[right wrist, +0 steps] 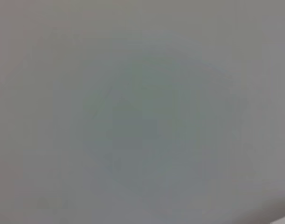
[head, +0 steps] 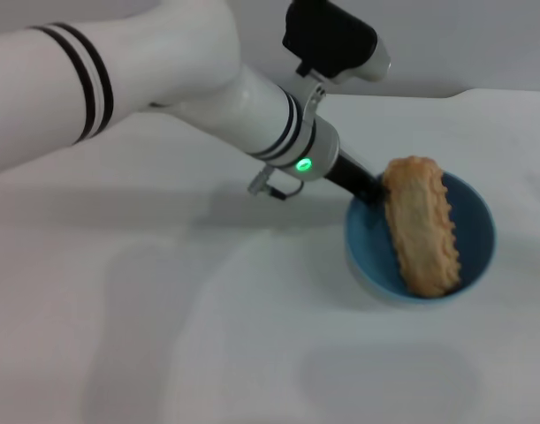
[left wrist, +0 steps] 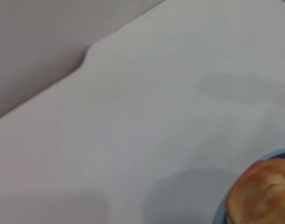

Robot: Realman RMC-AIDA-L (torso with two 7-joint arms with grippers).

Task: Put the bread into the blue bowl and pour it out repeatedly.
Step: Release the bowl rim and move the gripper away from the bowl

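Tan bread (head: 421, 227) lies across the blue bowl (head: 475, 219), plain underside up. Left gripper (head: 362, 185) meets the bowl's rim; its grip cannot be told. No writing is legible.

left arm (head: 163, 79): white | black double bands | green light | black wrist camera

Left arm stretched across toward the right, its pincer (head: 365, 187) low, fingers hidden.

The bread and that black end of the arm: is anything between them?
No. In the head view, the left end effector meets the blue bowl's rim right beside the bread.
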